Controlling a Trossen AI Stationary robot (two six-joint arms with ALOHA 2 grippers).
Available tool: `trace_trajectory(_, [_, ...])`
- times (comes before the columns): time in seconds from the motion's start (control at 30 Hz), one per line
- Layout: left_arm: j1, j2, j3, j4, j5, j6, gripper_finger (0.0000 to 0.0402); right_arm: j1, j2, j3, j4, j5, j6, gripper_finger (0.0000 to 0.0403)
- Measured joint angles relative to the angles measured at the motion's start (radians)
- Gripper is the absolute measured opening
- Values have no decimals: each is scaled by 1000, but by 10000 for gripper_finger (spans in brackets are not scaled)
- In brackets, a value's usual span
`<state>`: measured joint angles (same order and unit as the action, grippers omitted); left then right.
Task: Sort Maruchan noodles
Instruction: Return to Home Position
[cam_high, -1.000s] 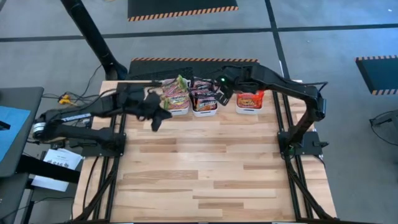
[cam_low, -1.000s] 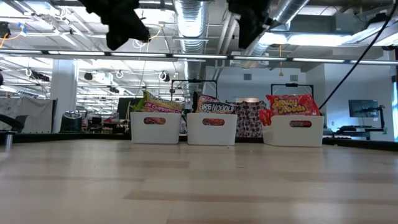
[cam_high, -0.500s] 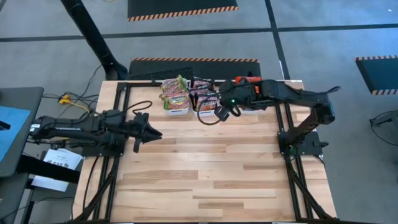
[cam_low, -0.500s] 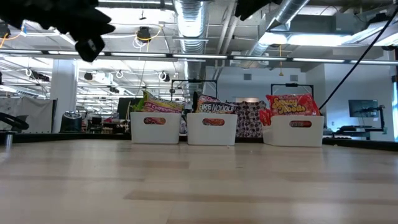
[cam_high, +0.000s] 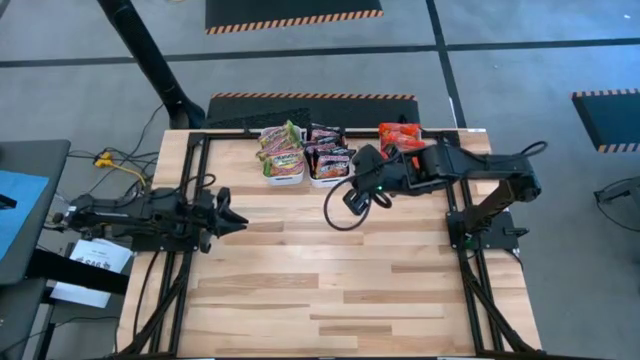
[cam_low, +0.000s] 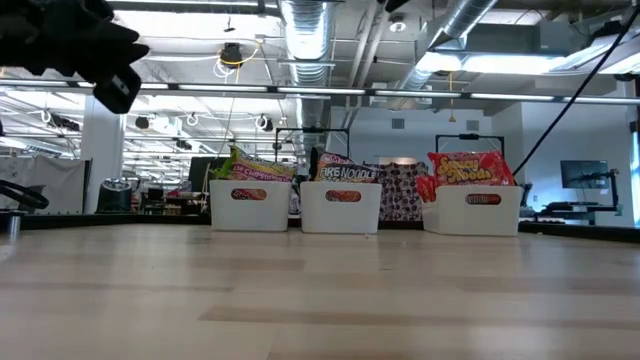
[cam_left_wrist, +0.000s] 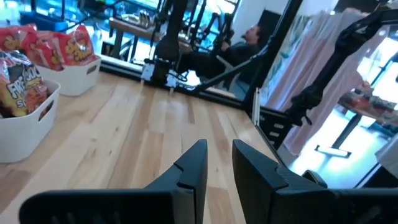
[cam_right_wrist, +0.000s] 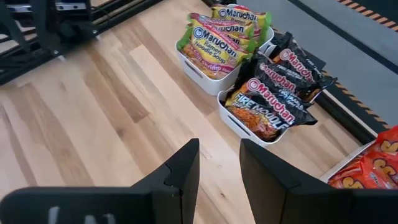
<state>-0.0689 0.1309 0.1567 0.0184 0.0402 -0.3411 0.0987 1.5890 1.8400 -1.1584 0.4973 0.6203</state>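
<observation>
Sitting sorted in three white bins (cam_low: 343, 208) at the table's (cam_high: 340, 280) far edge: green-yellow Maruchan noodles (cam_high: 283, 150) in the left bin, dark packets (cam_high: 328, 152) middle, red packets (cam_high: 400, 134) right. Left gripper (cam_high: 232, 209) hovers over table's left side, fingers slightly apart, empty. Right gripper (cam_high: 352, 197) hovers near middle bin, fingers parted, holding nothing

Three white trays (cam_low: 341, 210) in a row at twelve o'clock. The heaps overlap — I count at least three green-yellow packets (cam_right_wrist: 217, 38), two dark packets (cam_right_wrist: 273, 93) and two red packets (cam_low: 468, 168). Two arms (cam_high: 130, 212), one table (cam_high: 330, 280).
</observation>
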Motion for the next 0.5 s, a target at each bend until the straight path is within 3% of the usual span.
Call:
trace_trajectory(0.2, [0,-130,-94,-1,-6,30,61,12,0,0,3,1,1,139])
trace_trajectory(0.5, [0,-114,-145,18,-53,21,61,52,-59,1,-5,131,-73,139])
